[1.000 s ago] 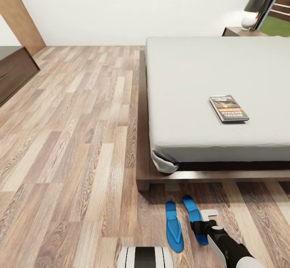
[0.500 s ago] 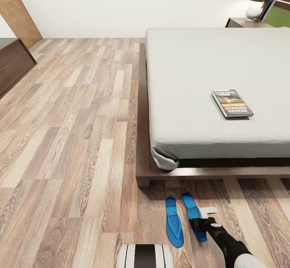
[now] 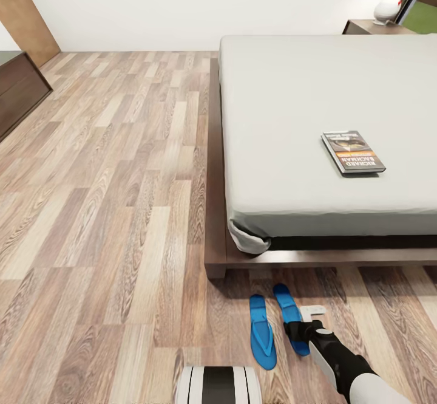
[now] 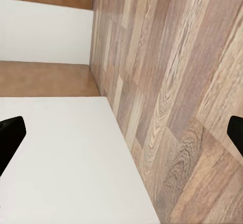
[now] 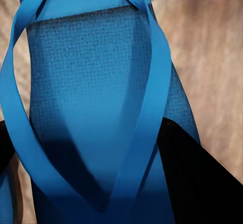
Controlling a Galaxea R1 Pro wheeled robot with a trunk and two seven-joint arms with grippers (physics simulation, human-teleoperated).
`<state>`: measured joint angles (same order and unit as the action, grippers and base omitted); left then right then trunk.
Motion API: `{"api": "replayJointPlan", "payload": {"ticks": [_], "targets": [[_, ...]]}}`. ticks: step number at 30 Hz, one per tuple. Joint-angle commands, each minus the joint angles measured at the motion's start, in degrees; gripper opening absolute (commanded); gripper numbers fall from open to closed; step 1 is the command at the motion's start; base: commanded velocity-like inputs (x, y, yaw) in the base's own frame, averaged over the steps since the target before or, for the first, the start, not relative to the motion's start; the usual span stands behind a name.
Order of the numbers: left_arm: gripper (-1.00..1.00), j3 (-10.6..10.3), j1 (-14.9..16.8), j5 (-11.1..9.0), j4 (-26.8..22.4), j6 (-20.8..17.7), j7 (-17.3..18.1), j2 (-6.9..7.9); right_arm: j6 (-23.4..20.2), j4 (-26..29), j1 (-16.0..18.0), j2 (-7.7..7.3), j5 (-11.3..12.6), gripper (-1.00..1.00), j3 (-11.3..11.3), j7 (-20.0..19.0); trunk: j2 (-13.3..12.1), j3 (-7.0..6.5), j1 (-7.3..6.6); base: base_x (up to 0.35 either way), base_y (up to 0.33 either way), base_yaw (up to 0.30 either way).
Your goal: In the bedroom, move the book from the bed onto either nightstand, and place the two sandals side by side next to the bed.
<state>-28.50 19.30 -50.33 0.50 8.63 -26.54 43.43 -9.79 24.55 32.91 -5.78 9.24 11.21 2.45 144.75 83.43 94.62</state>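
The book [image 3: 354,152] lies flat on the pale mattress of the bed [image 3: 285,106], toward its right side. Two blue sandals rest on the wood floor just off the bed's foot corner, roughly parallel: the left sandal [image 3: 261,331] and the right sandal [image 3: 284,302]. My right gripper [image 3: 298,333] sits low over the right sandal's near half. The right wrist view has that sandal [image 5: 91,82] between the black fingers [image 5: 202,183], which press its edges. My left gripper [image 4: 121,135] is open, with floor planks beyond it. A nightstand [image 3: 371,26] stands at the bed's far right corner.
A lamp [image 3: 388,8] stands on the nightstand. A long dark wood cabinet [image 3: 18,94] runs along the left edge, with a brown wooden panel [image 3: 24,15] behind it. Open plank floor [image 3: 121,179] spreads left of the bed. My base [image 3: 218,386] shows at the bottom.
The whole picture has shifted a little, so the camera has moved. My right gripper keeps its place on the right sandal, which has shifted slightly toward the bed, and the left sandal and the book stay put.
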Motion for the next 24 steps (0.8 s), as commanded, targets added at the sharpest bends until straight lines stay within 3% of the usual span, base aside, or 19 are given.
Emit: {"api": "replayJointPlan", "payload": {"ticks": [1,19,24], "targets": [[1.00,-0.48,0.03,-0.57,0.05,0.20,-0.11,-0.01,-0.30,0.11,0.02,-0.07,0.68,-1.00,0.49,0.36,0.01,0.03,-0.01,0.000,0.000,0.000],[1.00,-0.50,0.03,-0.56,0.02,0.25,-0.31,-0.01,-0.37,-0.35,0.22,0.40,0.77,-1.00,0.40,0.45,0.05,0.70,0.07,0.000,0.000,0.000],[1.00,-0.53,0.03,-0.56,0.03,0.25,-0.26,-0.01,-0.40,-0.37,0.27,1.05,0.78,-1.00,0.40,0.45,0.11,1.58,0.17,0.000,0.000,0.000]]}}
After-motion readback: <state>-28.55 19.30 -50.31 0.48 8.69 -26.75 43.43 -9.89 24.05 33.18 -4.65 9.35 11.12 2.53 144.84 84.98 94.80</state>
